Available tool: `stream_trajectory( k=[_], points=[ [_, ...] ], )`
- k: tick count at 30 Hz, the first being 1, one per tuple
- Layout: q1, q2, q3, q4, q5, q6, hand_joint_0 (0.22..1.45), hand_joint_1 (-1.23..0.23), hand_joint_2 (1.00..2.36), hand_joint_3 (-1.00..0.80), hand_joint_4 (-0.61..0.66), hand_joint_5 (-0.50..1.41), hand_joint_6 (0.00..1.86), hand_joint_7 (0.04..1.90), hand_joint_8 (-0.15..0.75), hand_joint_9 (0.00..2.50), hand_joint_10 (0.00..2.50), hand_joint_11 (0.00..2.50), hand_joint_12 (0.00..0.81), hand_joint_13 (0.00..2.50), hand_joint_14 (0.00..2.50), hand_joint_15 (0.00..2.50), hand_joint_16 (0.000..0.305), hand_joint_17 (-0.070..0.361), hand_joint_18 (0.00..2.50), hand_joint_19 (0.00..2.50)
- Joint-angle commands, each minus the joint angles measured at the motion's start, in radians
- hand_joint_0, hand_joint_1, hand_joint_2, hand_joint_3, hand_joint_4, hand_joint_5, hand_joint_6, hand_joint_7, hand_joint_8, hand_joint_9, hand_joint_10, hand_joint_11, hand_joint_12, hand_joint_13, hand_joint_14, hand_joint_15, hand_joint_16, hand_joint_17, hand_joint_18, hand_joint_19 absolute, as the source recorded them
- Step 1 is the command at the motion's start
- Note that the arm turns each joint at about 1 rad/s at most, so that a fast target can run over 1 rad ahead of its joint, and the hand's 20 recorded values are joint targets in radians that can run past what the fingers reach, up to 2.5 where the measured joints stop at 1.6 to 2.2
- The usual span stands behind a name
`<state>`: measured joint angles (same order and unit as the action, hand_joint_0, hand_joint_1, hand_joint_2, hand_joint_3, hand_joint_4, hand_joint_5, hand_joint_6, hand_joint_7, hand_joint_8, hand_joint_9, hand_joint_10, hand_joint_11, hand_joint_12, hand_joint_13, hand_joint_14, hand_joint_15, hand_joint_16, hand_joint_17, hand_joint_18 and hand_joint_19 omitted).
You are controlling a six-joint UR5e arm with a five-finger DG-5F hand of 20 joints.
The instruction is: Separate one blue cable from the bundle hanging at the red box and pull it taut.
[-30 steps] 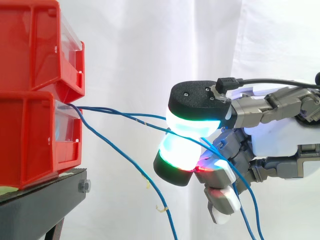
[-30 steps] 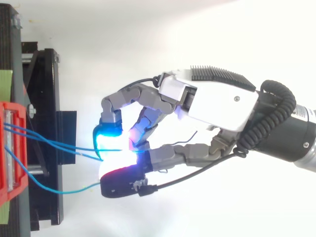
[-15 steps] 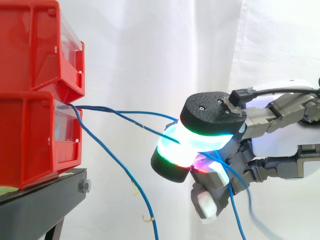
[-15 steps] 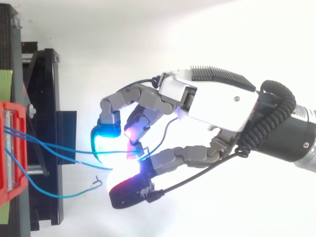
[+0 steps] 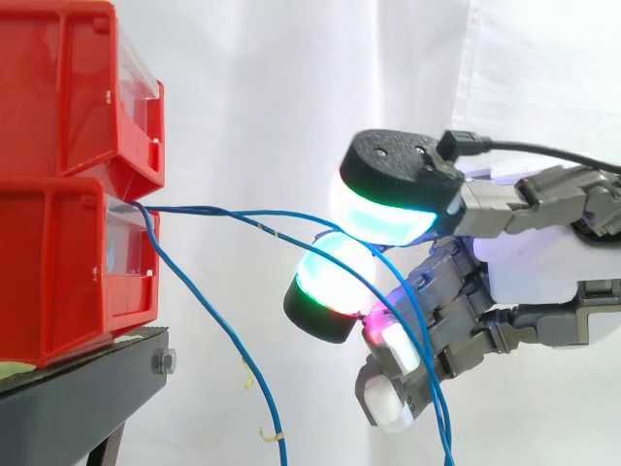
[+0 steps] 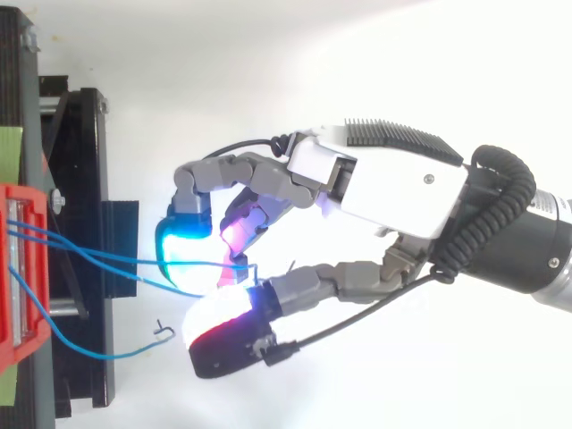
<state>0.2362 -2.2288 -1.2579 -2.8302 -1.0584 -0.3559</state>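
With fingers (image 5: 388,209) curled loosely round two blue cables (image 5: 209,209), risks tautening both, or losing either through slip.

blue cables (image 5: 243,210) cross gap, red bins (image 5: 58,262) left

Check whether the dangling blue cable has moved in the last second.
Yes. In the side view the dangling blue cable has swung left, and its free end now hangs closer to the black stand under the red bins.
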Motion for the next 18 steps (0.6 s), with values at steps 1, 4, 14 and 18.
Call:
stream_trajectory(
  k=[1,4,14,18],
  points=[
    [0.000,0.000,0.000,0.000,0.000,0.000,0.64,-0.55,1.00,-0.50,0.07,-0.08,0.54,1.44,0.293,1.09,0.03,0.91,0.381,0.89,0.02,0.65,0.048,0.107,0.70,0.54],
    [0.000,0.000,0.000,0.000,0.000,0.000,0.65,-0.58,1.00,-0.47,0.13,-0.09,0.57,1.38,0.307,1.10,0.02,0.93,0.384,0.90,0.02,0.66,0.048,0.108,0.72,0.53],
    [0.000,0.000,0.000,0.000,0.000,0.000,0.76,-0.93,1.01,-0.37,0.14,-0.19,0.81,1.08,0.296,1.00,0.02,1.04,0.381,0.90,0.02,0.66,0.050,0.111,0.74,0.48],
    [0.000,0.000,0.000,0.000,0.000,0.000,0.82,-0.94,1.01,-0.44,0.10,-0.20,0.87,1.11,0.284,0.98,0.03,1.09,0.373,0.88,0.02,0.66,0.049,0.110,0.73,0.47]
  ],
)
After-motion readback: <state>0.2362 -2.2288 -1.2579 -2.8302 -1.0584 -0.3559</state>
